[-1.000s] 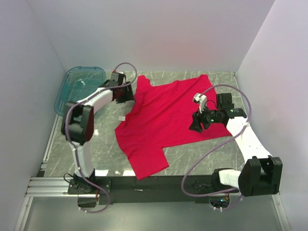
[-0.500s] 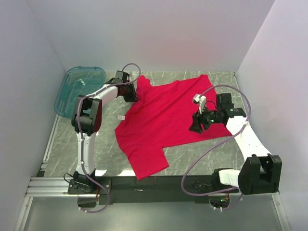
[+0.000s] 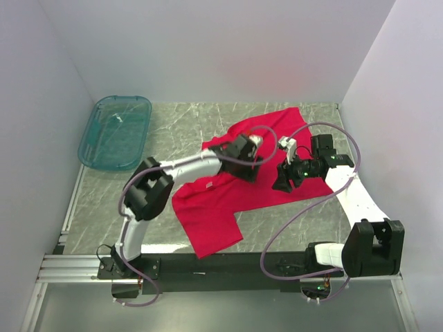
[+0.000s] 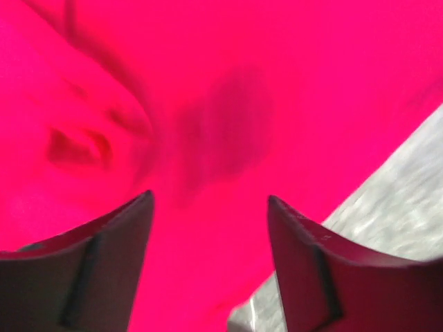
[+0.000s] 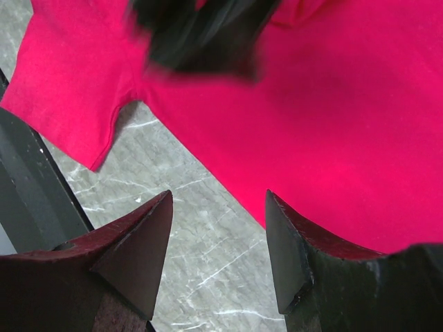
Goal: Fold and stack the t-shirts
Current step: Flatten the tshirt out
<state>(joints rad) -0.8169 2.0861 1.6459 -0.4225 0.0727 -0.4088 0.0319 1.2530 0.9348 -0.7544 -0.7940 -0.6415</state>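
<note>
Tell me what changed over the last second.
The left claw took the far-left edge of the red shirt, carried it right over the middle and let go. The right claw, open, and the teal tub stayed put.

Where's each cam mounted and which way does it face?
Top external: high behind the near edge, looking down on grey marble table, bright red cloth t-shirt, see-through teal plastic tub; left arm and right arm show.
Left wrist: close over the shirt; open left gripper shows.
Right wrist: down at shirt edge and table; open right gripper shows.
Shared: all three see the shirt.
</note>
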